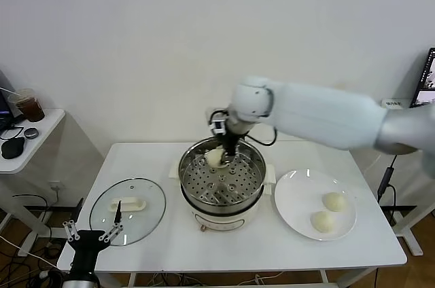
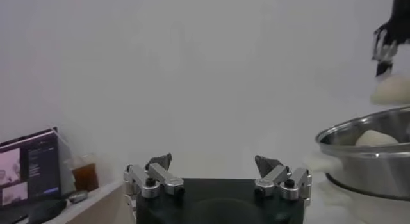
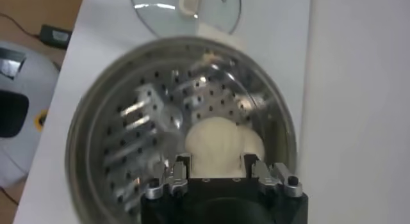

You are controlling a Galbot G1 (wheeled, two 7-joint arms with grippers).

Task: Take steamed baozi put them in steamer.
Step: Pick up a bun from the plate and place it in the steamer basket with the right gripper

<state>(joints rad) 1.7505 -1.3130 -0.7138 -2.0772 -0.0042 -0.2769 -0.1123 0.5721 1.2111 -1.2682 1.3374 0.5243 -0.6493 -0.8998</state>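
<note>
Presently, findings by item:
Right gripper: reaches in over the steamer at its far rim; fingers closed in on one steamed baozi, pinching it from two sides; the bun sits directly between and just ahead of the fingertips
Held bun, position: above the pot's rim, well clear of the perforated tray
Second bun in steamer: appears to lie well below the held one, with a gap between, on the side toward the wall; the outline is soft there, so this is a probable reading only
Key relation: release point lies lower in the steamer, further left and to the front; the neighbouring bun lies well below the fingers
Buns remaining: two on the plate, beside the steamer on the robot's right; right arm is clearly the nearer
Left gripper: held well above the table's near left corner, by the glass lid; fingers spread wide, holding nothing
Judgement: two in or at the pot, two to fetch
</note>
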